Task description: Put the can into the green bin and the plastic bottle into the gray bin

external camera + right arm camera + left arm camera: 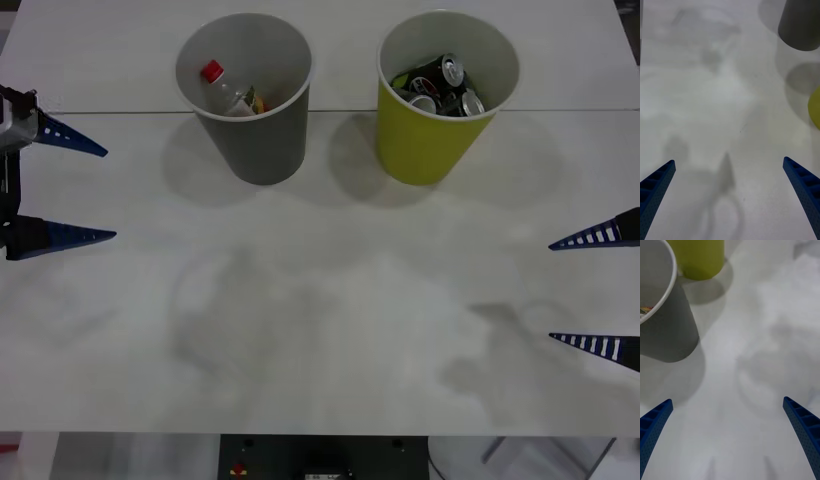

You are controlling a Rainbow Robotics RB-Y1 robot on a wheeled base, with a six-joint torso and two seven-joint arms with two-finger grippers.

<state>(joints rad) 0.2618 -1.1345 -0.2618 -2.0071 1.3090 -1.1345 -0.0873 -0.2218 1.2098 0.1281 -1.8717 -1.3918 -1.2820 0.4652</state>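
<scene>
a white table (320,330) spans the frame. upper centre, the gray bin (250,120) holds the plastic bottle (228,92); just right of it the green bin (440,110) holds dark cans (440,85). left gripper (75,190) at the left edge and right gripper (580,292) at the right edge both gape wide, empty.

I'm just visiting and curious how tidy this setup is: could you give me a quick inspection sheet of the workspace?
Surface: white table, faintly smudged.
Job's things: plastic bottle lies inside the gray bin; dark cans lie inside the green bin; both bins stand upright, side by side, apart.
Clutter: nothing seen.
Grippers: left gripper open at the table's left edge; right gripper open at the right edge; both hold nothing.
Cables: a thin dark cable beside the robot base.
Surroundings: dark robot base below the table's near edge.
</scene>
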